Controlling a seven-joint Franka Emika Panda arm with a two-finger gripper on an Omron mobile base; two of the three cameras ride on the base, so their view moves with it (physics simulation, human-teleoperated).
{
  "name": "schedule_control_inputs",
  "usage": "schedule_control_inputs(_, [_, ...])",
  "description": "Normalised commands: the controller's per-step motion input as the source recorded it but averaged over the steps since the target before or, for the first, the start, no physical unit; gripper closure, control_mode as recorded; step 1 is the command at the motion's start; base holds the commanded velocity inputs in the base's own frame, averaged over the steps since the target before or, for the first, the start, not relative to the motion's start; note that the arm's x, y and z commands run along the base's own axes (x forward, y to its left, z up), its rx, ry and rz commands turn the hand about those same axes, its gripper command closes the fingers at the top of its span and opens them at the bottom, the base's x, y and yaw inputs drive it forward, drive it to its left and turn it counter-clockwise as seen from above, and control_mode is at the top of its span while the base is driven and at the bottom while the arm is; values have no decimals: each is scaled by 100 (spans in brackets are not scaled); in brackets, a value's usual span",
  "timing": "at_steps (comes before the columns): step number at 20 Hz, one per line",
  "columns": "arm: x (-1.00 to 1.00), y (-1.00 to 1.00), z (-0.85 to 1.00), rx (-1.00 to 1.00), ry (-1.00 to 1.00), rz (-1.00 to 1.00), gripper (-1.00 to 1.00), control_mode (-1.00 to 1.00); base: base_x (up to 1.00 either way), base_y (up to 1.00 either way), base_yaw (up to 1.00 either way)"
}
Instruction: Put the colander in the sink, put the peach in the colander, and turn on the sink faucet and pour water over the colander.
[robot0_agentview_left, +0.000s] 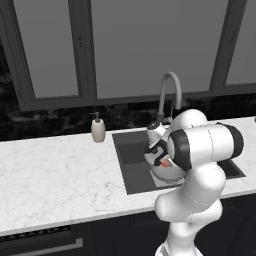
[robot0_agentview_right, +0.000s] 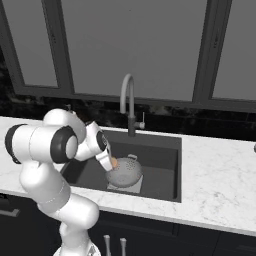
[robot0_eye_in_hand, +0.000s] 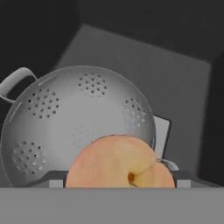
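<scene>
The colander (robot0_eye_in_hand: 65, 118) sits on the floor of the sink (robot0_eye_in_hand: 175, 87), a light-grey perforated bowl with one loop handle at the upper left of the hand view. My gripper (robot0_eye_in_hand: 120, 180) is shut on the peach (robot0_eye_in_hand: 118, 162), an orange-pink fruit held just above the colander's near rim. From the right base view the peach (robot0_agentview_right: 114, 162) shows at the gripper (robot0_agentview_right: 110, 161), over the left edge of the colander (robot0_agentview_right: 126, 175) in the sink (robot0_agentview_right: 160, 165). The sink faucet (robot0_agentview_right: 127, 95) arches behind the basin; no water shows. In the left base view the arm hides most of the colander (robot0_agentview_left: 167, 174).
A beige soap dispenser (robot0_agentview_left: 98, 129) stands on the white marble counter (robot0_agentview_left: 50, 175) left of the sink (robot0_agentview_left: 131, 160). The faucet (robot0_agentview_left: 170, 85) rises at the sink's back edge beneath dark windows. Counter also extends right of the basin (robot0_agentview_right: 220, 175).
</scene>
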Motion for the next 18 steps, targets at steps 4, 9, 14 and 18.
schedule_control_inputs(4, [6,-4,-33,1,-1,0,100,-100,0,0,0])
schedule_control_inputs(9, [15,0,-48,0,0,0,100,-100,0,0,0])
schedule_control_inputs(14, [36,0,-48,0,-2,0,100,-100,0,0,0])
schedule_control_inputs(18, [35,0,-36,0,-5,0,100,-100,0,0,0])
